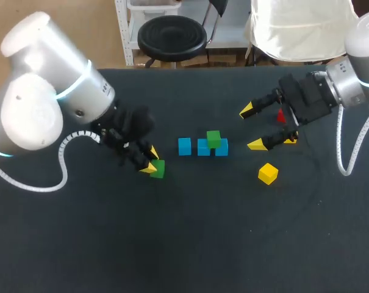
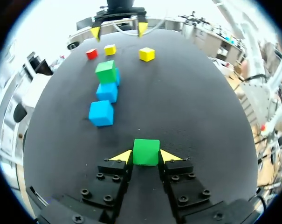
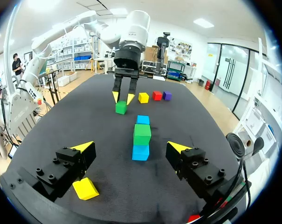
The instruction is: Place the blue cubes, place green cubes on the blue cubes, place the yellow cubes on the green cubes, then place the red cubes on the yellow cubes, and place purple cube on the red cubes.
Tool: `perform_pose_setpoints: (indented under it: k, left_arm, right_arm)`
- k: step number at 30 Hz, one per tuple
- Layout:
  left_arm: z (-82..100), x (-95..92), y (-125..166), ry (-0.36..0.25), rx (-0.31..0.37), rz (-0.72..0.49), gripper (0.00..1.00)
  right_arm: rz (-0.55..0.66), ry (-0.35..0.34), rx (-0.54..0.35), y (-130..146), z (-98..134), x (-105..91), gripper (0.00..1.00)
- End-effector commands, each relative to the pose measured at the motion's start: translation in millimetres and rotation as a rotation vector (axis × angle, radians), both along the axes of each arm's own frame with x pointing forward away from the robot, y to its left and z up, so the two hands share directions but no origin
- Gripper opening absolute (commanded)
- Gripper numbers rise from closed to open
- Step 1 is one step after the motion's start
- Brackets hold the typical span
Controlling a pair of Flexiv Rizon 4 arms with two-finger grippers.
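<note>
The green cube (image 2: 146,150) sits on the table (image 1: 233,244) between the yellow tips of the left gripper (image 2: 146,157). Both tips press against its opposite sides, so the gripper is clamped on it. It is a plain, bright green block, square to the fingers, with its top face showing.

Ahead of it three blue cubes (image 2: 101,113) lie in a row, and a second green cube (image 2: 106,72) rests across the two farthest ones. Beyond the row are a red cube (image 2: 91,53) and two yellow cubes (image 2: 147,54), near the right gripper (image 1: 251,127). Its fingers stand wide apart with nothing between them.

In the right wrist view, a purple cube (image 3: 167,95) shows on the table past the left gripper.
</note>
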State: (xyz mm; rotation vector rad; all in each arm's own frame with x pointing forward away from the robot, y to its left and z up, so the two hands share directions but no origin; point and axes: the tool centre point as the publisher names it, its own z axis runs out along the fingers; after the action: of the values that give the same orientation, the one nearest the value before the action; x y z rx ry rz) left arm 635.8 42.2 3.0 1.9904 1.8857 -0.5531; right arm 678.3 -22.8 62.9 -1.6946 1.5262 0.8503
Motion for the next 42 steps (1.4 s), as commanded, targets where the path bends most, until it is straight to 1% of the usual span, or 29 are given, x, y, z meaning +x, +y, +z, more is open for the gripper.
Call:
perform_pose_setpoints:
  k: [1, 8, 9, 10, 12, 15, 16, 17, 18, 20, 21, 22, 23, 24, 26, 29, 30, 32, 34, 35, 38, 39, 42]
  left_arm:
    - [-3.2, -6.4, 3.5, -0.041, 0.005, 0.058, 0.00]
    - [-9.9, -13.6, 4.0, -0.025, 0.008, 0.080, 0.00]
    - [-10.4, -14.1, 4.1, -0.018, 0.001, 0.074, 0.02]
    - [-10.6, -14.4, 4.3, -0.019, 0.003, 0.075, 0.21]
    - [-10.8, -14.3, 4.5, -0.018, -0.004, 0.070, 0.38]
    - [-10.0, -13.8, 5.2, -0.019, -0.003, 0.068, 0.49]
    - [-9.8, -13.7, 5.3, -0.020, -0.003, 0.067, 0.60]
    - [-9.5, -13.4, 5.3, -0.020, -0.003, 0.066, 0.68]
    - [-9.2, -13.2, 5.2, -0.020, -0.003, 0.066, 0.73]
    - [-8.2, -13.3, 4.6, -0.021, -0.004, 0.062, 0.71]
    - [-7.9, -13.3, 4.2, -0.022, -0.005, 0.060, 0.74]
    - [-7.5, -13.2, 3.9, -0.022, -0.005, 0.060, 0.79]
    - [-7.1, -13.0, 3.7, -0.023, -0.006, 0.059, 0.86]
    - [-6.8, -12.8, 3.6, -0.023, -0.007, 0.058, 0.87]
    - [-6.3, -12.0, 3.6, -0.020, -0.031, 0.046, 0.86]
    - [-5.7, -9.3, 4.3, 0.006, -0.071, 0.003, 0.81]
    - [-5.3, -8.5, 4.1, 0.015, -0.083, -0.016, 0.77]
    - [-4.6, -7.2, 4.0, 0.032, -0.095, -0.040, 0.77]
    - [-3.2, -7.3, 3.2, 0.022, -0.092, -0.057, 0.66]
    - [-2.8, -7.6, 2.5, 0.024, -0.101, -0.072, 0.64]
    - [-2.5, -7.8, 0.6, 0.025, -0.102, -0.091, 0.66]
    - [-2.4, -7.8, -0.3, 0.023, -0.100, -0.091, 0.64]
    - [-1.9, -7.3, -1.9, 0.022, -0.100, -0.095, 0.64]
  right_arm:
    - [0.000, -0.001, 0.001, -0.1, -0.3, 0.0, 1.00]
    - [0.000, -0.001, 0.001, -0.1, -0.3, 0.0, 1.00]
    - [0.000, -0.001, 0.001, -0.1, -0.3, 0.0, 1.00]
    - [0.000, -0.001, 0.001, -0.1, -0.3, 0.0, 1.00]
    - [0.000, -0.001, 0.001, -0.1, -0.3, 0.0, 1.00]
    - [0.000, -0.001, 0.001, -0.1, -0.3, 0.0, 1.00]
    - [0.000, -0.001, 0.001, -0.1, -0.3, 0.0, 1.00]
    - [0.000, -0.001, 0.001, -0.1, -0.3, 0.0, 1.00]
    - [0.000, -0.001, 0.001, -0.1, -0.3, 0.0, 1.00]
    - [0.000, -0.001, 0.001, -0.1, -0.3, 0.0, 1.00]
    - [0.000, -0.001, 0.001, -0.1, -0.3, 0.0, 1.00]
    - [0.000, -0.001, 0.001, -0.1, -0.3, 0.0, 1.00]
    - [0.000, -0.001, 0.001, -0.1, -0.3, 0.0, 1.00]
    - [0.000, -0.001, 0.001, -0.1, -0.3, 0.0, 1.00]
    - [0.000, -0.001, 0.001, -0.1, -0.3, 0.0, 1.00]
    - [0.000, -0.001, 0.001, -0.1, -0.3, 0.0, 1.00]
    - [0.000, -0.001, 0.001, -0.1, -0.3, 0.0, 1.00]
    - [0.000, -0.001, 0.001, -0.1, -0.3, 0.0, 1.00]
    - [0.000, -0.001, 0.001, -0.1, -0.3, 0.0, 1.00]
    - [0.000, -0.001, 0.001, -0.1, -0.3, 0.0, 1.00]
    - [0.000, -0.001, 0.001, -0.1, -0.3, 0.0, 1.00]
    - [0.000, -0.001, 0.001, -0.1, -0.3, 0.0, 1.00]
    - [0.000, -0.001, 0.001, -0.1, -0.3, 0.0, 1.00]
